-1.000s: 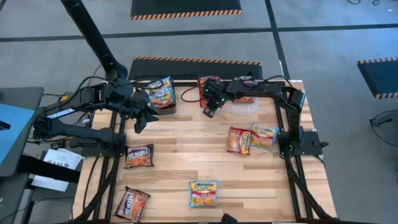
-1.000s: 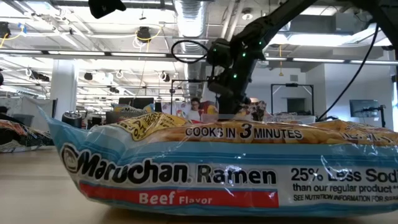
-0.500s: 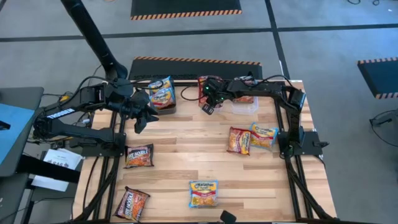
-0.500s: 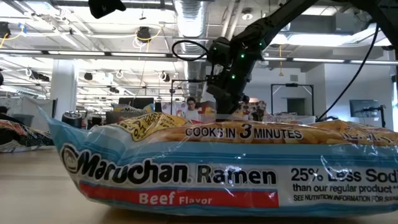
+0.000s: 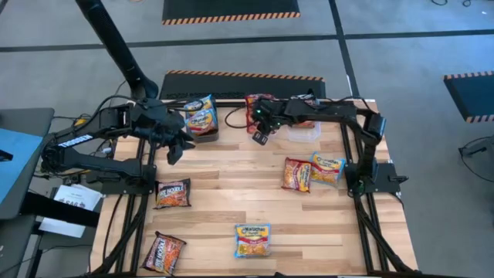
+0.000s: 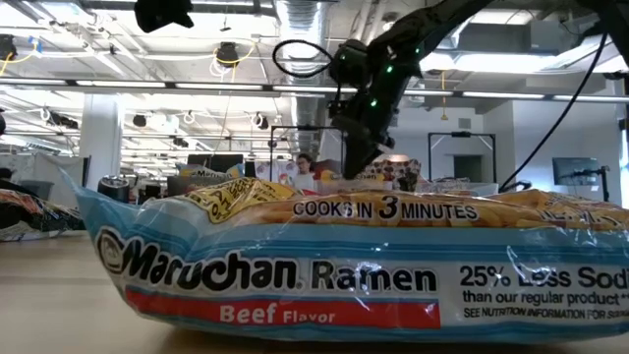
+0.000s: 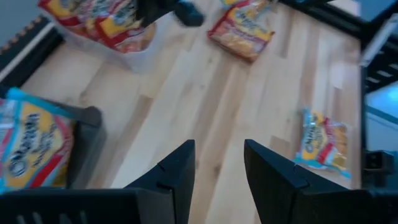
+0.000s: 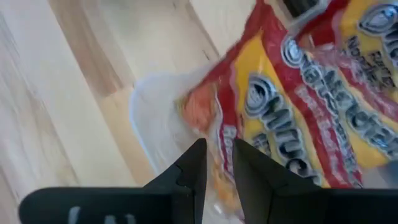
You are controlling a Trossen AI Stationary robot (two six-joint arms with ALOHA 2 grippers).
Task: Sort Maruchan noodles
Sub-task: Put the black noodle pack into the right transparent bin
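Right gripper (image 5: 261, 136) farther left, empty.

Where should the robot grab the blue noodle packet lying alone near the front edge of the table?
The blue packet lies flat on the table with bare wood all around it. Probably best to come straight down from above and pinch a crimped end seam, or across its narrower width, because the thin edge fits between the fingers.

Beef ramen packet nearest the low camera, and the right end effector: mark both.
Beef ramen packet (image 6: 295, 280): low view, on its printed front.
Right end effector (image 5: 261, 137): high view, midway between its fingertips.
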